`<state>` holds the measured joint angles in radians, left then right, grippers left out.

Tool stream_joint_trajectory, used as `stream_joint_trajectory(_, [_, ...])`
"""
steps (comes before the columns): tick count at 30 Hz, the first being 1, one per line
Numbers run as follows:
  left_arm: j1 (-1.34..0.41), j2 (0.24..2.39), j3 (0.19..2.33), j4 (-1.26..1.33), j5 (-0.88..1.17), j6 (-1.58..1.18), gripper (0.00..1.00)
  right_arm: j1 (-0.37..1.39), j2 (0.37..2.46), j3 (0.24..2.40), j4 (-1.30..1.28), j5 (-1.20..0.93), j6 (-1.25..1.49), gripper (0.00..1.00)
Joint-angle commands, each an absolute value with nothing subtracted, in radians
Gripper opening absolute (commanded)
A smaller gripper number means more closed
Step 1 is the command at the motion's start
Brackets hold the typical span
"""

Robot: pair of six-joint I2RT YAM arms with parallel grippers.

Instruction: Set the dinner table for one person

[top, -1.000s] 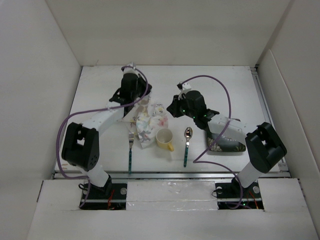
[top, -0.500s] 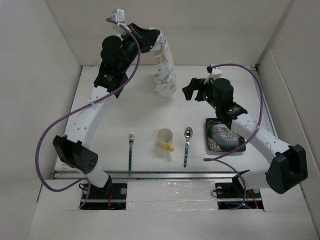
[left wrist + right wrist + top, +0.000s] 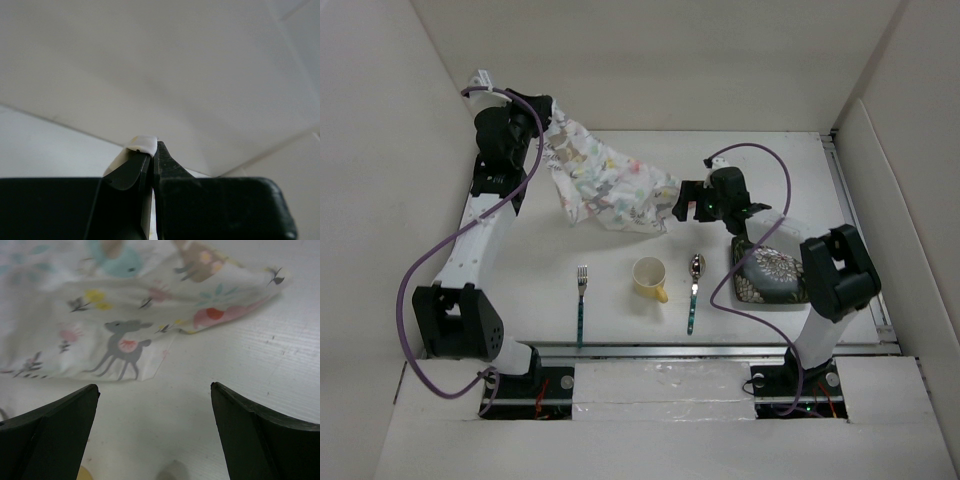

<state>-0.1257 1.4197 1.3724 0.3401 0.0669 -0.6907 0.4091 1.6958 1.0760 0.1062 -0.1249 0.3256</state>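
A pastel animal-print placemat [image 3: 605,185] hangs from my left gripper [image 3: 538,112], which is raised at the back left and shut on one corner. In the left wrist view a white cloth edge [image 3: 142,144] is pinched between the jaws of the left gripper [image 3: 152,150]. The placemat's lower end rests on the white dinner table [image 3: 770,170]. My right gripper [image 3: 680,202] is low over the table just right of that end. It stands open and empty [image 3: 154,386], with the placemat [image 3: 125,305] a little ahead of its fingertips.
Along the near side lie a teal-handled fork [image 3: 581,300], a yellow cup [image 3: 650,277], a teal-handled spoon [image 3: 693,292] and a dark patterned plate [image 3: 770,272]. White walls close in the table on the left, back and right. The right arm's cable [image 3: 775,215] loops over the plate.
The left arm lifted the placemat off the table, then swung it left and down so it drapes. The right gripper opened and moved left to the placemat's lower end.
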Motion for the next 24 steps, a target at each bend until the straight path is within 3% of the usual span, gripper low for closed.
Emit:
stream_joint_trajectory(1, [-0.094, 1.5, 1.332, 0.405, 0.121, -0.719, 0.0, 0.439, 1.802, 1.164, 0.137, -0.138, 0.353, 0.99])
stream_joint_trajectory(9, [-0.094, 1.557, 1.353, 0.456, 0.19, -0.742, 0.0, 0.474, 2.025, 1.37, 0.023, 0.044, 0.397, 0.99])
stream_joint_trajectory(13, [-0.094, 1.542, 1.345, 0.463, 0.183, -0.719, 0.0, 0.474, 2.111, 1.466, -0.03, 0.037, 0.403, 0.96])
stream_joint_trajectory(15, [-0.094, 1.545, 1.344, 0.465, 0.178, -0.715, 0.0, 0.483, 2.143, 1.5, -0.035, 0.044, 0.402, 0.82])
stream_joint_trajectory(18, [-0.094, 1.557, 1.353, 0.475, 0.195, -0.719, 0.0, 0.494, 2.123, 1.48, -0.011, 0.046, 0.411, 0.42])
stream_joint_trajectory(19, [-0.094, 1.559, 1.353, 0.477, 0.201, -0.722, 0.0, 0.494, 2.099, 1.458, 0.03, 0.055, 0.413, 0.2])
stream_joint_trajectory(22, [-0.094, 1.533, 1.365, 0.479, 0.204, -0.726, 0.0, 0.503, 1.932, 1.342, 0.123, 0.109, 0.393, 0.01])
stream_joint_trajectory(24, [-0.103, 1.508, 1.367, 0.48, 0.183, -0.706, 0.0, 0.512, 1.776, 1.306, 0.106, 0.174, 0.339, 0.0])
